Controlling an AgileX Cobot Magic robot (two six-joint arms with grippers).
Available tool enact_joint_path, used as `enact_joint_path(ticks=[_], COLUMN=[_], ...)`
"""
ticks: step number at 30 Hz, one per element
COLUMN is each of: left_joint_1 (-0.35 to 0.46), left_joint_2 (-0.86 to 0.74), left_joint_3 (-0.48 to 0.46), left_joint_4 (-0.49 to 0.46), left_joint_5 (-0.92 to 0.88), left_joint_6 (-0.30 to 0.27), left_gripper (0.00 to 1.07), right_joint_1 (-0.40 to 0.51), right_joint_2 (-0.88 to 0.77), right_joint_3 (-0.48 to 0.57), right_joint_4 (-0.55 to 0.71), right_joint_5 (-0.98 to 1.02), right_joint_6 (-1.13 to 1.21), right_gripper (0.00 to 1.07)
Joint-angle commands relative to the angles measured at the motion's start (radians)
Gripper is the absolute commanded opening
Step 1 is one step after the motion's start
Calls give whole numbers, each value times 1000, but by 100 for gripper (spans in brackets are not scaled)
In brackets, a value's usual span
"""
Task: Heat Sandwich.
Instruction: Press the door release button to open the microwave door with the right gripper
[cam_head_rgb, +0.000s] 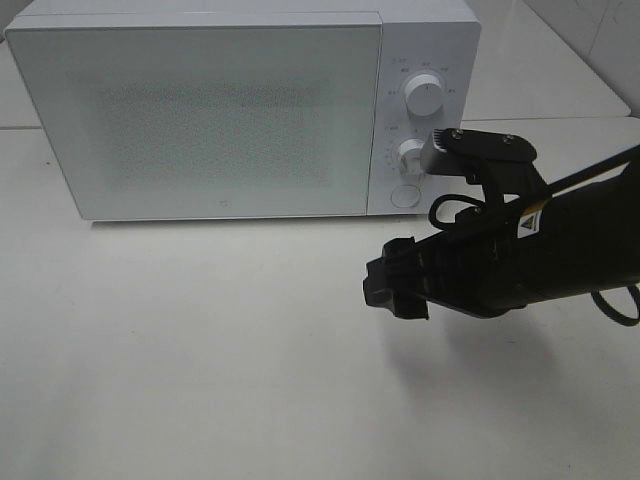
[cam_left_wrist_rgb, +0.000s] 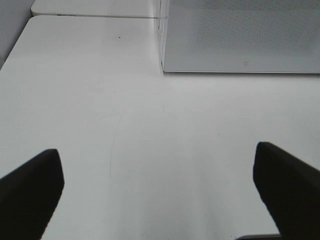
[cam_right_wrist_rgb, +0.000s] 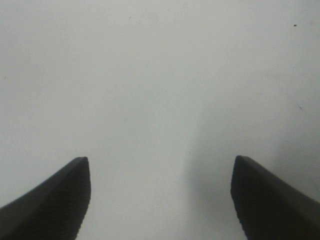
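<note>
The white microwave (cam_head_rgb: 200, 110) stands at the back of the table with its door shut. It also shows in the left wrist view (cam_left_wrist_rgb: 240, 35). The sandwich is not in any view. My right gripper (cam_head_rgb: 390, 285) hangs above the bare table in front of the microwave's control panel. Its jaws stand wide apart and empty in the right wrist view (cam_right_wrist_rgb: 160, 200). My left gripper (cam_left_wrist_rgb: 160, 190) is open and empty over the bare table, in front of the microwave's left front corner. It does not show in the exterior view.
The microwave's panel carries two knobs (cam_head_rgb: 424, 97) (cam_head_rgb: 410, 153) and a round button (cam_head_rgb: 403, 196). The white table (cam_head_rgb: 200, 350) runs in front of the microwave. A second white surface (cam_head_rgb: 540, 60) lies behind at the right.
</note>
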Motion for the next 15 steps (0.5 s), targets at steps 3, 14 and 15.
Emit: enact_joint_path(ticks=[3, 14, 15], left_joint_1=[1, 1, 1], left_joint_2=[-27, -27, -27], left_joint_3=[4, 4, 4], left_joint_4=[-9, -9, -9], left_joint_5=[-8, -8, -8], left_joint_6=[-5, -5, -5], left_gripper=[98, 98, 98], right_joint_1=[-2, -2, -2], right_joint_2=[-80, -250, -286], right_joint_3=[-46, -130, -144], right_joint_4=[-10, -46, -60], right_joint_5=[247, 665, 727], right_joint_6=[-145, -173, -172], right_gripper=[76, 75, 75])
